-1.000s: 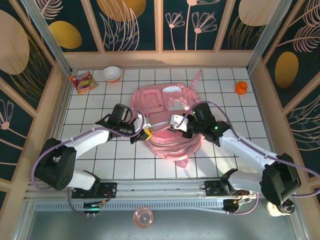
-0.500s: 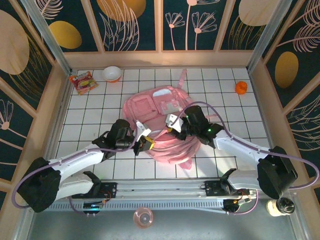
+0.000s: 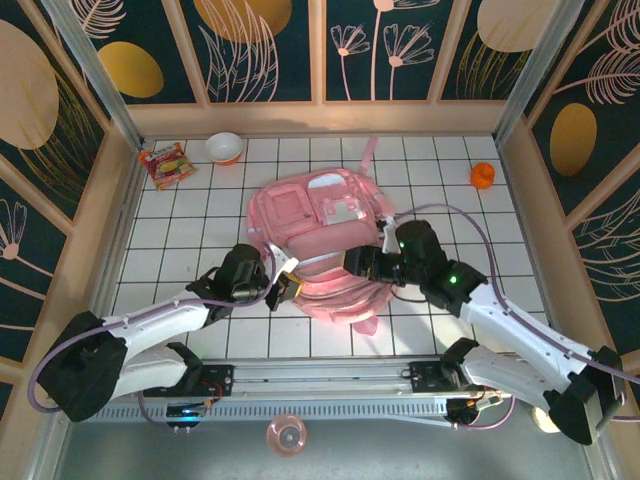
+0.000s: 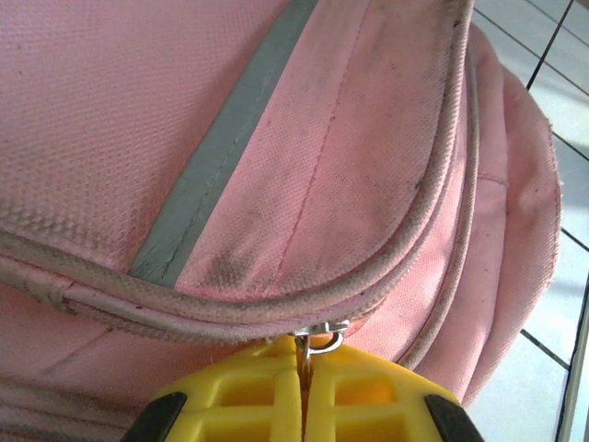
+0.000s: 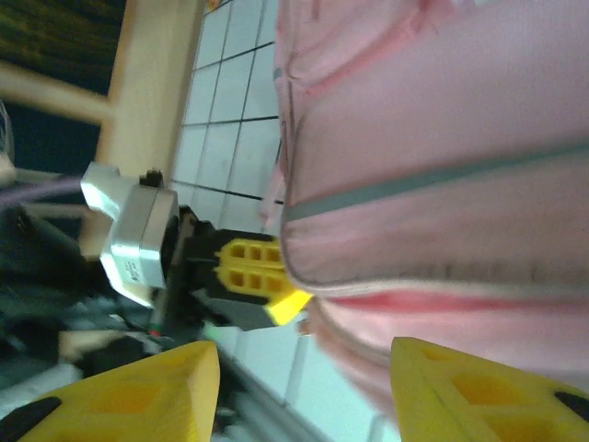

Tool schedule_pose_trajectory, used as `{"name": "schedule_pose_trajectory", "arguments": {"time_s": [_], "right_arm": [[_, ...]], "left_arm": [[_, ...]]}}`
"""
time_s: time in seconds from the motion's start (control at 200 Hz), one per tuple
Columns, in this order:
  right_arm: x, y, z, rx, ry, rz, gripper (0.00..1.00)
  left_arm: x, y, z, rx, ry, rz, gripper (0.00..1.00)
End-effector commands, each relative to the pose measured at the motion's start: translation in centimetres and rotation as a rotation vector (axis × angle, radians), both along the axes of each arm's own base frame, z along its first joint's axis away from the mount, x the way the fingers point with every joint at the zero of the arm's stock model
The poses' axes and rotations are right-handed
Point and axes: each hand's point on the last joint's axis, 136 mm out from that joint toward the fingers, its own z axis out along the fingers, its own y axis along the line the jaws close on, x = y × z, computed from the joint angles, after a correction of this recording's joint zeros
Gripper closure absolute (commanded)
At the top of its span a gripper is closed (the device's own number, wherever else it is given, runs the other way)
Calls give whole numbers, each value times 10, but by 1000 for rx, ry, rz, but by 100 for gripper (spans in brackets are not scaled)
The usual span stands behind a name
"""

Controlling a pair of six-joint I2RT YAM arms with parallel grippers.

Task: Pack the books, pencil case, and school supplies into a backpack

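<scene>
The pink backpack (image 3: 325, 225) lies flat in the middle of the tiled table. My left gripper (image 3: 288, 284) is at its near left edge, shut on a small metal zip pull (image 4: 314, 342) under the piped seam; the yellow fingers (image 4: 230, 391) meet around it. The backpack (image 4: 276, 138) fills the space ahead of them. My right gripper (image 3: 355, 262) hovers over the bag's near middle, open, with nothing between its fingers (image 5: 138, 396). From there I see the backpack (image 5: 442, 138) and the left gripper (image 5: 250, 269) at its edge. The books, pencil case and school supplies are out of view.
A red-orange snack packet (image 3: 165, 163) and a white bowl (image 3: 224, 147) sit at the back left. A small orange object (image 3: 482, 175) is at the back right. Wooden walls close in the table on three sides. A pink cup (image 3: 286, 436) sits below the arm bases.
The right gripper has opened and let go of the bag, rising a little above it. The backpack has shifted slightly left and settled flatter. The left gripper keeps its hold on the zip pull.
</scene>
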Motion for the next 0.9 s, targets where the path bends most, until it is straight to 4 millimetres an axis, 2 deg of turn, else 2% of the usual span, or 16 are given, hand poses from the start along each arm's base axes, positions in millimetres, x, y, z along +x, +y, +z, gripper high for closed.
{"name": "schedule_pose_trajectory", "arguments": {"time_s": [0.0,0.115,0.27,0.606,0.751,0.896], "right_arm": [[-2,7,3,272,313,-213,49],[5,11,1,346,354,-259,47],[9,16,-19,362,422,-298,46],[17,32,-44,376,475,-304,53],[23,36,-52,385,478,-315,68],[30,44,-56,392,466,-316,97]], "left_arm": [[16,-6,16,-13,-74,12,100],[15,-8,17,-19,-74,3,100],[15,-9,19,-24,-76,0,100],[12,-10,23,-42,-74,-8,100],[11,-12,25,-60,-63,-17,100],[4,-17,28,-91,-41,-50,100]]}}
